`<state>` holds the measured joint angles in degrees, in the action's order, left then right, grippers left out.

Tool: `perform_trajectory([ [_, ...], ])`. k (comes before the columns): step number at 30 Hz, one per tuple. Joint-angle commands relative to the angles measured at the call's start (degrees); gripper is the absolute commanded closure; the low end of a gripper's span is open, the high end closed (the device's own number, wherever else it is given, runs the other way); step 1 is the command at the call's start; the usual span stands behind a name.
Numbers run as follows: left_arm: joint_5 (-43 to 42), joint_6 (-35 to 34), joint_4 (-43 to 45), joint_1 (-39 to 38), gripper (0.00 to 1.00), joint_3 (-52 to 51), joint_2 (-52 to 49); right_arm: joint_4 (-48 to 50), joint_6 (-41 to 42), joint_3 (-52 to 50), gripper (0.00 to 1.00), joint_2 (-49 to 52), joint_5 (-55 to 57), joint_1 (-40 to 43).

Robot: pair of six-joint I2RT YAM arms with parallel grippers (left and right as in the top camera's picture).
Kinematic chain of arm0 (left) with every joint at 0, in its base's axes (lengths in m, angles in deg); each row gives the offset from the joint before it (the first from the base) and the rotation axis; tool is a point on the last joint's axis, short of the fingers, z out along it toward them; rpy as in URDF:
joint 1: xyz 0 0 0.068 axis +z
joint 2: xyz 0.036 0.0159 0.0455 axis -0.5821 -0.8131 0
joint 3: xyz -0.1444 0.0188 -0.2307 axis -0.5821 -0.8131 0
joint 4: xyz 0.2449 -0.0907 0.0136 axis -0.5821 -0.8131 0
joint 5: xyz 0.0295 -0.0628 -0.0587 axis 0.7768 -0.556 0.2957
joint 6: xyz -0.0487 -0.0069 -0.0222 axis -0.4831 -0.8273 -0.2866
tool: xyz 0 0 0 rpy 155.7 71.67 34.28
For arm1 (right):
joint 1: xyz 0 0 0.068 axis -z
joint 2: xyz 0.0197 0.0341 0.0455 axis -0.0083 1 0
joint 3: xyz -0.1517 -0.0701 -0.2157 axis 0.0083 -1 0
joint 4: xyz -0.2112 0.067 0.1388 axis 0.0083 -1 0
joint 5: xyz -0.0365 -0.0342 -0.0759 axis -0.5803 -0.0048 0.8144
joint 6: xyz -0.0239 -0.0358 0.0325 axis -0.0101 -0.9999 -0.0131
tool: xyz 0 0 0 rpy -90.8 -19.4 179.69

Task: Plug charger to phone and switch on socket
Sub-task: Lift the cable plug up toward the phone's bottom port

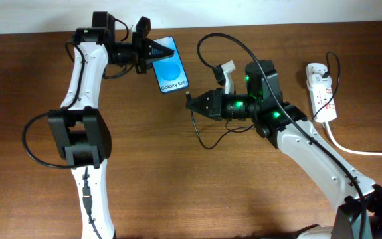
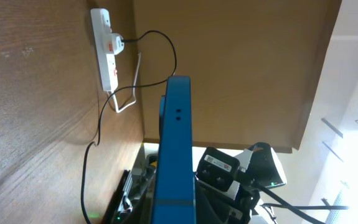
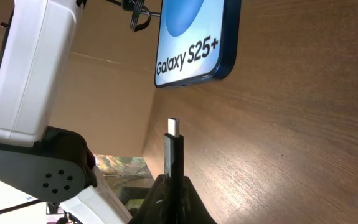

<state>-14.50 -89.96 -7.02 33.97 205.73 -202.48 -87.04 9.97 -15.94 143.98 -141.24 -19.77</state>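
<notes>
My left gripper (image 1: 153,50) is shut on the upper end of the phone (image 1: 171,68), whose blue screen reads "Galaxy S25+". In the left wrist view the phone (image 2: 175,137) shows edge-on between the jaws (image 2: 177,208). My right gripper (image 1: 194,103) is shut on the charger's plug (image 3: 174,144), and its metal tip points at the phone's lower edge (image 3: 194,43) with a small gap between them. The thin black cable (image 1: 199,135) loops across the table. The white socket (image 1: 321,90) lies at the far right, and also shows in the left wrist view (image 2: 107,55).
A thick white cord (image 1: 357,150) runs from the socket off the right edge. A small white piece (image 1: 227,69) sits by the right arm's wrist. The left arm's white links (image 1: 78,86) stand at the left of the brown wooden table (image 1: 177,192).
</notes>
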Motion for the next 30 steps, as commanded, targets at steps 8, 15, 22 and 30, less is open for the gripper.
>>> perform_trajectory([
  [8, -3.1, -0.7, 1.0, -0.8, 1.0, 0.9, 0.3, 0.7, -0.3, -0.3, 0.96, 3.0, -0.7, -1.0],
  [15, -3.1, -0.5, 1.4, -1.7, 1.0, 0.9, 0.3, 0.9, -1.4, -0.3, 0.96, 3.2, 0.7, -2.2],
  [22, -3.0, -0.4, 1.5, -2.5, 1.0, 0.9, 0.3, 3.0, -1.4, -0.3, 0.96, 3.2, 0.7, -2.2],
  [30, -3.1, 0.0, 1.6, -2.7, 1.0, 0.9, 0.3, 2.9, -1.7, -0.3, 0.96, 3.2, 1.0, -2.2],
])
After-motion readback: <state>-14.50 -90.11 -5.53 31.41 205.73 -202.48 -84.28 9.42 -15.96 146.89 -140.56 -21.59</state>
